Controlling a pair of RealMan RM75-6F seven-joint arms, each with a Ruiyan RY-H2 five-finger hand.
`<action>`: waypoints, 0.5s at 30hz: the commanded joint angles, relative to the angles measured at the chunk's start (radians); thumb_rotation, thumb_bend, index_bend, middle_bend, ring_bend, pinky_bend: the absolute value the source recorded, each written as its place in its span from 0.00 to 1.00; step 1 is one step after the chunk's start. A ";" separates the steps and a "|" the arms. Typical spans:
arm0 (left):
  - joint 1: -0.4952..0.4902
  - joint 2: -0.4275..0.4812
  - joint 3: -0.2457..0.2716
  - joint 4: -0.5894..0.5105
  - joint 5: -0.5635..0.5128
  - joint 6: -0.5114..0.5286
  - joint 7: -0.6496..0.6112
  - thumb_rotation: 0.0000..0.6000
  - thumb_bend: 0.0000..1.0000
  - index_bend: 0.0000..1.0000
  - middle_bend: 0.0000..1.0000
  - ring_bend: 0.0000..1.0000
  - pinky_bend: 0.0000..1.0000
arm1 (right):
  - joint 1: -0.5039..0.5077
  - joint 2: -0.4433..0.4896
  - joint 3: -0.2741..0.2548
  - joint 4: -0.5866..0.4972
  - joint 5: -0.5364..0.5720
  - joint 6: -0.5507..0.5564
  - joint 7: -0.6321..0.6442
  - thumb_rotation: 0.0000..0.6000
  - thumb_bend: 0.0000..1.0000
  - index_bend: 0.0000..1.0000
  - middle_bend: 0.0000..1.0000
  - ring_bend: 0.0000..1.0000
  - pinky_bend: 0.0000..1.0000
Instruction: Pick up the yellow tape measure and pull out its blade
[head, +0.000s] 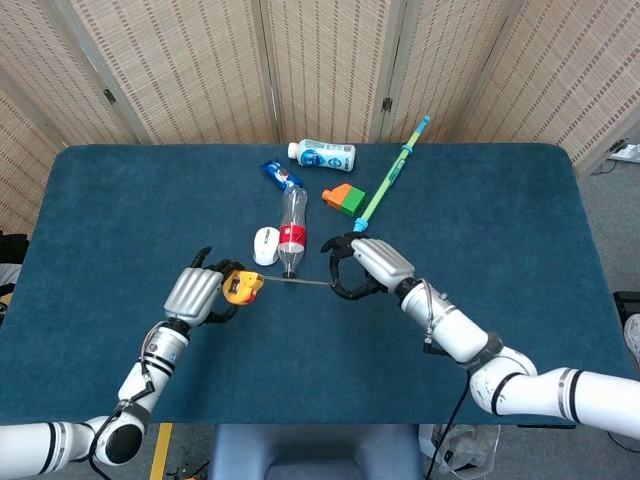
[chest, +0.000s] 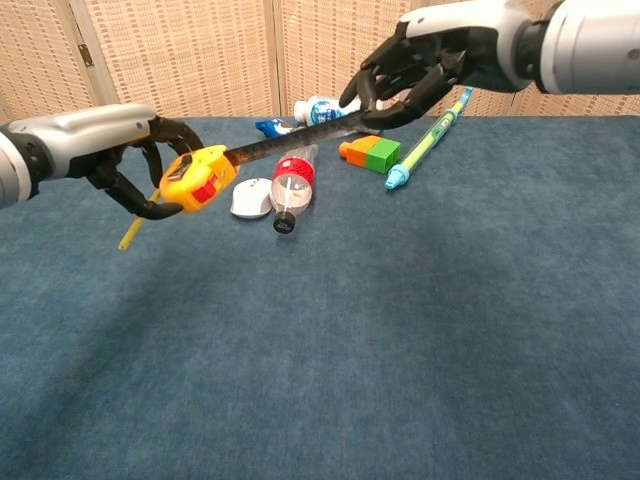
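Observation:
My left hand (head: 194, 295) (chest: 140, 170) grips the yellow tape measure (head: 240, 287) (chest: 199, 177) above the table, left of centre. A dark blade (head: 298, 282) (chest: 290, 142) runs out of the case to the right. My right hand (head: 365, 266) (chest: 425, 68) pinches the far end of that blade, with its other fingers spread. The two hands hang apart, with the blade stretched straight between them. In the chest view the case shows a red button on its side.
Under the blade lie a clear bottle with a red label (head: 292, 230) (chest: 290, 187) and a white mouse (head: 265, 244) (chest: 251, 198). Further back are a white-blue bottle (head: 322, 155), a blue packet (head: 280, 175), an orange-green block (head: 345, 198) (chest: 370, 153) and a green-blue pen (head: 390, 175) (chest: 425, 139).

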 joint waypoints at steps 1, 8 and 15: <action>0.016 0.004 0.011 0.035 0.026 -0.022 -0.038 1.00 0.38 0.54 0.55 0.43 0.08 | -0.043 0.059 -0.002 -0.039 -0.045 -0.005 0.052 1.00 0.46 0.64 0.26 0.21 0.09; 0.037 0.007 0.023 0.098 0.060 -0.045 -0.075 1.00 0.38 0.54 0.55 0.43 0.08 | -0.128 0.178 0.004 -0.094 -0.165 -0.002 0.191 1.00 0.46 0.64 0.26 0.21 0.09; 0.045 -0.004 0.025 0.142 0.060 -0.061 -0.072 1.00 0.38 0.54 0.55 0.43 0.07 | -0.193 0.277 0.002 -0.124 -0.272 0.024 0.314 1.00 0.46 0.64 0.27 0.21 0.09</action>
